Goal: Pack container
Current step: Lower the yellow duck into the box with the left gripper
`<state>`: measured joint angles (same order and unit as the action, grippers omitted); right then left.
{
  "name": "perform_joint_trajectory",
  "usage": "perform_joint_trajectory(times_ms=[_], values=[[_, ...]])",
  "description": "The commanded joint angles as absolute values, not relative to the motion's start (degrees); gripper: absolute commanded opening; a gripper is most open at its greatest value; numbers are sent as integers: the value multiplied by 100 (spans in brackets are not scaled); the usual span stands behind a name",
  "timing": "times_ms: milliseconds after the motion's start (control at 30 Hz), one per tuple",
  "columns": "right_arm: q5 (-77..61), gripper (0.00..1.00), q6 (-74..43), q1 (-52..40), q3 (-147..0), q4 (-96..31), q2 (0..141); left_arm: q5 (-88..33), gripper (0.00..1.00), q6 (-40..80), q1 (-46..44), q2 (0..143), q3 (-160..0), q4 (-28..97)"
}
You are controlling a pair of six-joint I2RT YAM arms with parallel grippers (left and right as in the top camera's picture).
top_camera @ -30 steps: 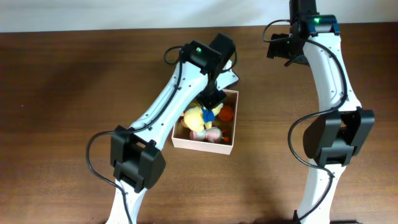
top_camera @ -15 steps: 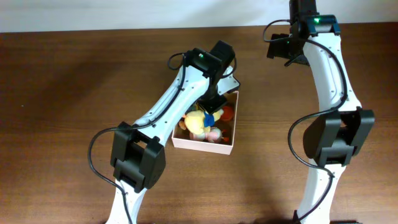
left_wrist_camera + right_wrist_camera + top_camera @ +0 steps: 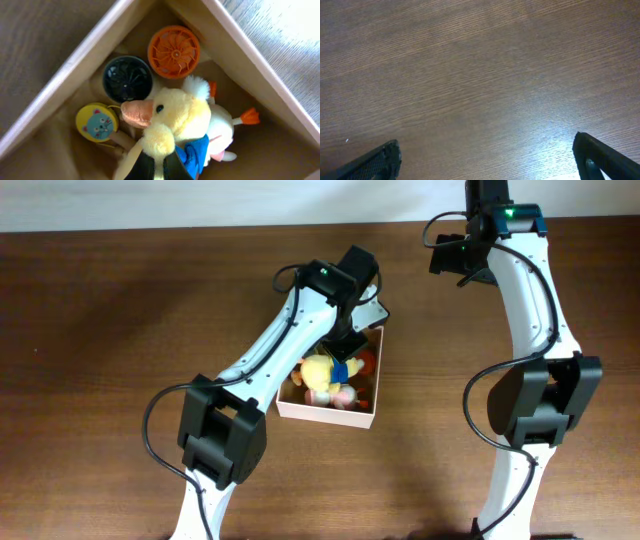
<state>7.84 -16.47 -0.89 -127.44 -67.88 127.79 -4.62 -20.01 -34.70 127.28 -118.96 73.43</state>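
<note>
Table [image 3: 120, 330] with the container [image 3: 326, 411] being viewed near its middle. The right gripper [image 3: 485, 146] is being held wide open over bare wood, well apart. Inside the container, the duck [image 3: 175, 115] is being pinched by the closed left gripper [image 3: 159, 164] above the orange disc [image 3: 174, 52], black disc [image 3: 127, 78] and yellow disc [image 3: 97, 122]. If released this high, the duck is judged likely to stay inside the deep walls; fabric snagged on a finger could drag it out.

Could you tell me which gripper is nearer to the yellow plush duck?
Left. The left gripper pinches the duck in the container; the right gripper hangs open over the table elsewhere.
</note>
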Motion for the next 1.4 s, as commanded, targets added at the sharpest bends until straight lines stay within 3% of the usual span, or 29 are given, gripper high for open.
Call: perform_joint_trajectory(times_ms=[0, 133, 167, 200, 267, 333, 400, 533, 833, 967, 1033, 1133, 1267, 1367], values=[[794, 99, -1702, -73, -12715, -6790, 12801, -646, 2, -2093, -3452, 12567, -11719, 7290], [794, 99, -1702, -73, -12715, -6790, 12801, -644, 2, -2093, -3452, 12567, -11712, 7273], [794, 99, -1702, -73, -12715, -6790, 12801, -646, 6, -2091, -3452, 12567, -11712, 7273], [794, 99, -1702, -73, -12715, -6790, 12801, -646, 16, -2091, -3452, 12567, -11712, 7273], [794, 99, -1702, -73, -12715, -6790, 12801, -646, 50, -2091, -3452, 12567, -11712, 7277], [794, 99, -1702, -73, -12715, -6790, 12801, -644, 67, -2091, -3452, 12567, -11712, 7269], [794, 99, -1702, -73, -12715, -6790, 12801, -644, 73, -2091, -3452, 12567, -11712, 7260], [794, 99, -1702, -73, -12715, -6790, 12801, -622, 77, -2091, -3450, 12567, -11714, 7216], [794, 99, -1702, -73, -12715, -6790, 12801, -30, 73, -1852, -3446, 12564, -11734, 7085], [794, 99, -1702, -73, -12715, -6790, 12801, 349, 65, -1717, -3395, 12564, -11738, 7164], [794, 99, -1702, -73, -12715, -6790, 12801, 349, 52, -1621, -3336, 12564, -11736, 7183], [794, 99, -1702, -73, -12715, -6790, 12801, 248, 23, -1566, -3218, 12564, -11736, 7157], [794, 99, -1702, -73, -12715, -6790, 12801, 58, 4, -1566, -3155, 12564, -11736, 7203], [794, 99, -1702, -73, -12715, -6790, 12801, 64, 2, -1568, -3168, 12564, -11736, 7341]])
